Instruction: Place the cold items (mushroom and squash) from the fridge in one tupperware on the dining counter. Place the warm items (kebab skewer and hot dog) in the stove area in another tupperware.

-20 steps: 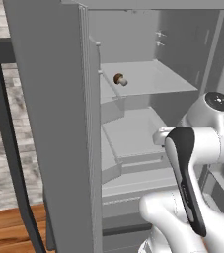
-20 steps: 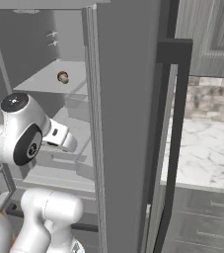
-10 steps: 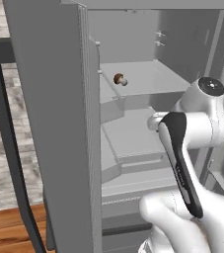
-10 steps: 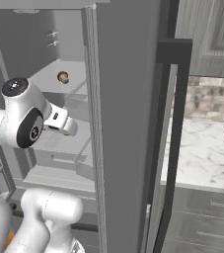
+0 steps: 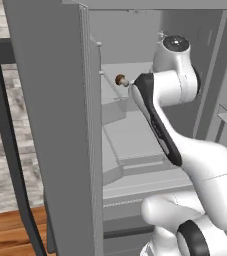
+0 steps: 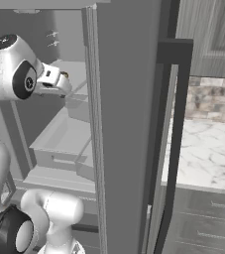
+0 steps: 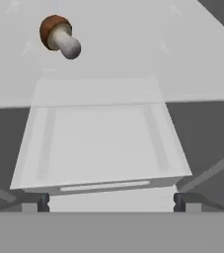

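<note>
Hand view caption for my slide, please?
Open gripper faces a mushroom lying on the fridge shelf, above a drawer.

Hand (image 7: 111, 201) raised, fingers apart.

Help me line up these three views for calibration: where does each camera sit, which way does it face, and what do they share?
Left base view: behind the arm's left, looking forward into the open fridge; the white arm rises from lower right.
Right base view: behind the arm's right, facing the fridge door edge and marble counter; the arm rises from lower left.
Hand view: on the hand, looking along the pincer over a drawer; two dark fingertips show.
Shared: the mushroom on its shelf.
</note>
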